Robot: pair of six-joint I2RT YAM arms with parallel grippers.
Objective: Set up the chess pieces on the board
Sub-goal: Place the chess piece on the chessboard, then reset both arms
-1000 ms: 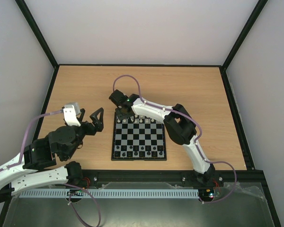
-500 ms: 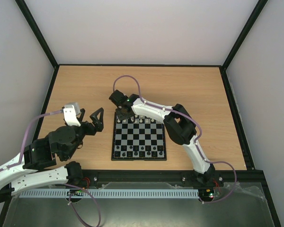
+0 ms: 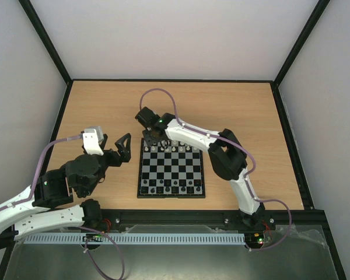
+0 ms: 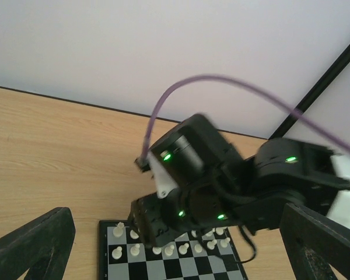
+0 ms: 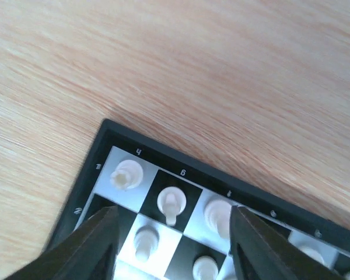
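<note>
The board [image 3: 172,170] lies flat in the middle of the table. Whitish chess pieces [image 3: 172,150] fill its two far rows. My right gripper [image 3: 152,140] hovers over the board's far left corner, open. In the right wrist view its fingers [image 5: 96,248] straddle a knight [image 5: 172,204] that stands free on its square of the board [image 5: 105,138], with a rook [image 5: 126,174] in the corner beside it. My left gripper [image 3: 114,144] hangs open and empty to the left of the board. From the left wrist view the right gripper [image 4: 149,224] covers part of the back row [image 4: 118,231].
Tiny black pieces [image 3: 172,186] stand on the board's two near rows. Bare wooden table [image 3: 233,111] stretches beyond and beside the board, closed in by a black frame and white walls. The right arm's purple cable [image 3: 157,93] loops above the far edge.
My right gripper has opened over the board's far left corner, and its cable loop has risen. The left arm has shifted slightly to the right.
</note>
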